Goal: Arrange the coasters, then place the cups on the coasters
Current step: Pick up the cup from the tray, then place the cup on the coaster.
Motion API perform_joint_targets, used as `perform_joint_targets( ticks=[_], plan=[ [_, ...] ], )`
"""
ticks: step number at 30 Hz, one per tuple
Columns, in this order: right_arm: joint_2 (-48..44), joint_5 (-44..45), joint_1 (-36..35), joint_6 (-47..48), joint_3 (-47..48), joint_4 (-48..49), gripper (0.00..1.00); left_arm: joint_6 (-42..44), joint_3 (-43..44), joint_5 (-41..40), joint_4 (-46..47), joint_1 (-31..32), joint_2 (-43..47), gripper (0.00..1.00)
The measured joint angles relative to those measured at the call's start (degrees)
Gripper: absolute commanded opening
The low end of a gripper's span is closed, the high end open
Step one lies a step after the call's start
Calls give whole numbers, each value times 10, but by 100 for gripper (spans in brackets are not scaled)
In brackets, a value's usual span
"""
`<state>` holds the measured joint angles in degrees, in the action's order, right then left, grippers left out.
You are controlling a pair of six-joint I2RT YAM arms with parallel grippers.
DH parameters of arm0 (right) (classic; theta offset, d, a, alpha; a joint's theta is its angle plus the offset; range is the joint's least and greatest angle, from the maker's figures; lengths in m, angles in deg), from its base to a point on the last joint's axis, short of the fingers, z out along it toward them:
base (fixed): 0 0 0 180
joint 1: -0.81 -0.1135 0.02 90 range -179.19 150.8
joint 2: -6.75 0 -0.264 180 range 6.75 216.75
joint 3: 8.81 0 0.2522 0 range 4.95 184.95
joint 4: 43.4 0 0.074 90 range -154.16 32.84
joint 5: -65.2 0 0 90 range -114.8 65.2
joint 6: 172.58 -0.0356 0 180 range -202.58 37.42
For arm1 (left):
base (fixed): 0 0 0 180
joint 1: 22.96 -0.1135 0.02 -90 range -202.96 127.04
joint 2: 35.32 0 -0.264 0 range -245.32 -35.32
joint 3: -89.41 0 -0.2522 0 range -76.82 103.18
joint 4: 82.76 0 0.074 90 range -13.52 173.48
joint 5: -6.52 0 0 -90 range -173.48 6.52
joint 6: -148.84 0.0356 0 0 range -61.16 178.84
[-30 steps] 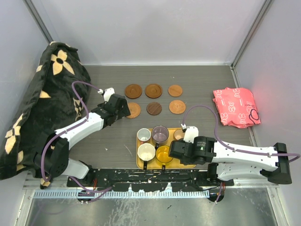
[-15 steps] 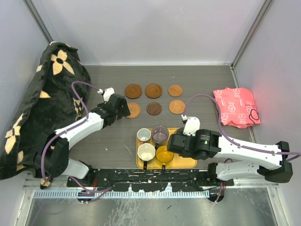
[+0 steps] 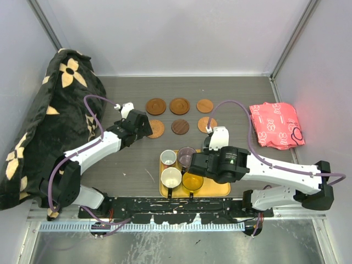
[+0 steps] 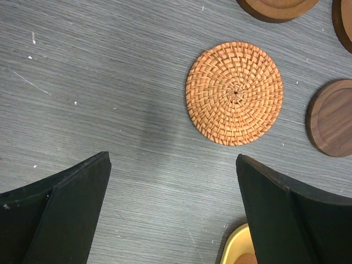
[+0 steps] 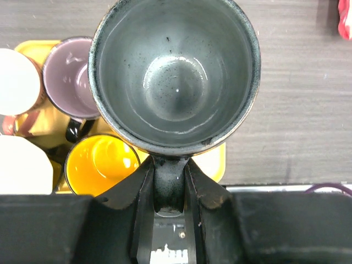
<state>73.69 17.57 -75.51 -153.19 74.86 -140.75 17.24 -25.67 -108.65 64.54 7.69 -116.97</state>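
R jaws clamp grey-green cup handle, arm over tray.

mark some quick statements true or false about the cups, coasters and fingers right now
1. The right fingers are shut on the grey-green mug, at its handle. True.
2. The left fingers grip the woven coaster. False: they stand open, and the coaster lies apart from them.
3. Six coasters lie in two rows of three. True.
4. One cup sits on a coaster. False: the other cups in view stand in the yellow tray.
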Motion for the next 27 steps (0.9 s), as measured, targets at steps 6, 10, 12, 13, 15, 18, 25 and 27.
perform_joint_targets(
  ticks=[6, 10, 12, 13, 15, 18, 25, 27],
  plan=[
    [9, 35, 49, 74, 7, 80, 0, 0, 0, 1, 0, 0, 0, 98],
    [6, 23, 144, 180, -9, 196, 1, 0, 0, 2, 0, 0, 0, 98],
    [6, 10, 188, 227, -19, 245, 1, 0, 0, 2, 1, 0, 0, 98],
    [7, 1, 209, 251, -23, 268, 1, 0, 0, 2, 1, 0, 0, 98],
    [14, -14, 248, 299, -29, 317, 1, 0, 0, 3, 1, 0, 0, 98],
    [36, -38, 296, 355, -34, 384, 1, 0, 0, 5, 1, 0, 0, 98],
    [127, -116, 386, 458, -44, 525, 1, 0, 0, 9, 2, 0, 0, 98],
    [150, -131, 417, 476, -45, 553, 1, 0, 0, 10, 2, 0, 0, 98]
  ],
)
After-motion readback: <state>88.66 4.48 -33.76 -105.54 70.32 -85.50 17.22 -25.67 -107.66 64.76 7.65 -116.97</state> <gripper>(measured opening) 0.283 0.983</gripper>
